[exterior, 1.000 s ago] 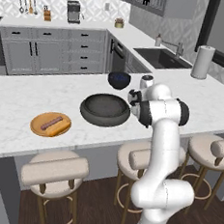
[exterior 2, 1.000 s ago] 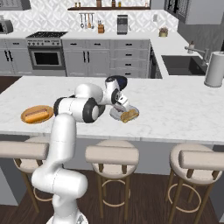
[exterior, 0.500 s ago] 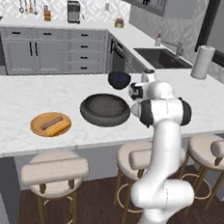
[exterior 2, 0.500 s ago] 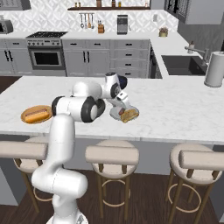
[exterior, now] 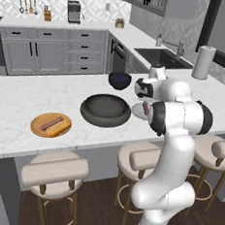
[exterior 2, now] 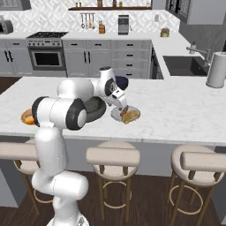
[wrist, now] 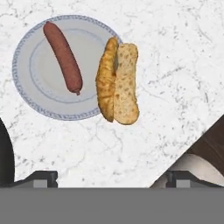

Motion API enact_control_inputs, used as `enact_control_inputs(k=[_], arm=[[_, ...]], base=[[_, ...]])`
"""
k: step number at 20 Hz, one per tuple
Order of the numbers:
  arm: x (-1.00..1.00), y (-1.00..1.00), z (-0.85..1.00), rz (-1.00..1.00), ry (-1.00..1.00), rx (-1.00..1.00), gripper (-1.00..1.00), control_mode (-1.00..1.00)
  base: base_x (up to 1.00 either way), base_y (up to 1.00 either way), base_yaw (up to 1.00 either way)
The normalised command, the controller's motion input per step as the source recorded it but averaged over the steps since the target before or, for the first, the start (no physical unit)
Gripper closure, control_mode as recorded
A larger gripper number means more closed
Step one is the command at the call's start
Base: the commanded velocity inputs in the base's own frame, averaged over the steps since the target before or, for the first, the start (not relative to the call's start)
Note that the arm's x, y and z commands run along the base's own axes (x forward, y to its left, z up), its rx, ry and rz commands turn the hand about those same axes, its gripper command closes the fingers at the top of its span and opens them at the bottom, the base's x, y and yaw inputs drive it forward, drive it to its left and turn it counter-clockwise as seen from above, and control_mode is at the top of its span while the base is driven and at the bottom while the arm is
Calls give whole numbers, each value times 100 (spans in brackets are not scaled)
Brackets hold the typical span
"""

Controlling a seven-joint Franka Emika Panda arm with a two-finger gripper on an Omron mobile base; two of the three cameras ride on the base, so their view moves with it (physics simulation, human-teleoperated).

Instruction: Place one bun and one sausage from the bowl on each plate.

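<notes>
Room: I am working in a grey-cabinet kitchen, at a long white marble surface (exterior: 18,100) with stools along its near edge.
Claw: my claw (exterior 2: 121,105) is hanging spread wide above the grey plate, gripping nothing; in the hand view only its two dark tips are peeking up at the bottom.
Grey plate: the pale grey plate (wrist: 33,94) is sitting toward the near edge of the surface, right of the bowl.
Sausage: one sausage (wrist: 63,57) is lying flat inside the grey plate's rim.
Bun: a split bun (wrist: 117,83) is resting half on the grey plate's edge and half on the marble, so I am judging it only loosely placed.
Wooden plate: the tan plate (exterior: 37,128) is sitting toward the left end of the surface, carrying a second sausage (exterior: 51,124).
Bowl: the dark bowl (exterior: 105,109) is standing mid-surface between the two plates, within easy reach of both.
Blue bowl: a smaller blue bowl (exterior: 119,79) is standing behind it.
Hard to tell: from the left my arm is covering most of the grey plate; I cannot make out any bun inside the bowl.
</notes>
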Motion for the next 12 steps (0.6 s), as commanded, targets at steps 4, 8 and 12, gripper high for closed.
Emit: enact_control_inputs(k=[4, 8, 12], arm=[[-100, 39, 69, 0, -22, -3, -100, -100], [-100, 37, 66, 3, -31, -6, -100, -100], [-100, 25, 89, 9, -22, -11, -100, -100]], base=[[0, 0, 0], [0, 0, 0], [0, 0, 0]])
